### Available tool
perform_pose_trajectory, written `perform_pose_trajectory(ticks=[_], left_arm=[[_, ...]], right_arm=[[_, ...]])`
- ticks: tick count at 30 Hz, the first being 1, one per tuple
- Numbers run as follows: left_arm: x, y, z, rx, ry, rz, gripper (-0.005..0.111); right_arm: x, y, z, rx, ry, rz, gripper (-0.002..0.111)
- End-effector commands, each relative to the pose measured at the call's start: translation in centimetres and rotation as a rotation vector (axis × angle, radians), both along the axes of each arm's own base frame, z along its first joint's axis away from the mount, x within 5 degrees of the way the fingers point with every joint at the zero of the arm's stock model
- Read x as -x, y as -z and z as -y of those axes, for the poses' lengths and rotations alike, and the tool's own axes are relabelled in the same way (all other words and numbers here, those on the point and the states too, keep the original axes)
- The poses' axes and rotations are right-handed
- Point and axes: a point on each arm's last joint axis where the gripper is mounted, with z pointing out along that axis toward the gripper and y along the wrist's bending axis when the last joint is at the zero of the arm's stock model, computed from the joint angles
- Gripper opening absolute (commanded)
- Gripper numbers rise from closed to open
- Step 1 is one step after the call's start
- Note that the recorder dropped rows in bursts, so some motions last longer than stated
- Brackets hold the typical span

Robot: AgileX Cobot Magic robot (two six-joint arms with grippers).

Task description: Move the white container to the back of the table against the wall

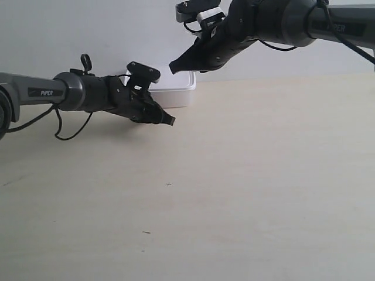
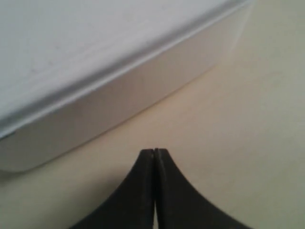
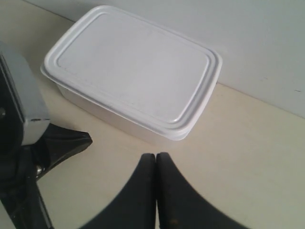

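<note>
Left hand (image 2: 155, 157), tips pressed together, empty, low over the worktop (image 1: 246, 187) just in front of the white container (image 3: 133, 71). Right hand (image 3: 156, 160), also pressed together, above the container's front. Behind the container: wall (image 3: 238, 28), close, contact unclear. I judge the pushing over; next, I draw the left hand away to the left.
</note>
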Motion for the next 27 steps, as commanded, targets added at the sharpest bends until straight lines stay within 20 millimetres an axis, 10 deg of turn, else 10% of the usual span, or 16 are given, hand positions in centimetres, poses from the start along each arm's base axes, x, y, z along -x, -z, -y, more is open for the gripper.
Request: perform_pose_trajectory(ticks=[1, 15, 27], left_arm=[[1.1, -2.1, -1.1, -0.03, -0.011, 0.059, 0.0], [10.5, -10.5, -7.4, 0.001, -0.219, 0.271, 0.0], [18.9, -17.5, -9.2, 0.074, -0.261, 0.405, 0.0]], right_arm=[[0.0, -0.9, 0.2, 0.003, -0.004, 0.021, 0.0], [1.1, -2.1, 0.6, 0.029, -0.012, -0.063, 0.0], [6.1, -7.0, 0.9, -0.082, -0.122, -0.22, 0.0]])
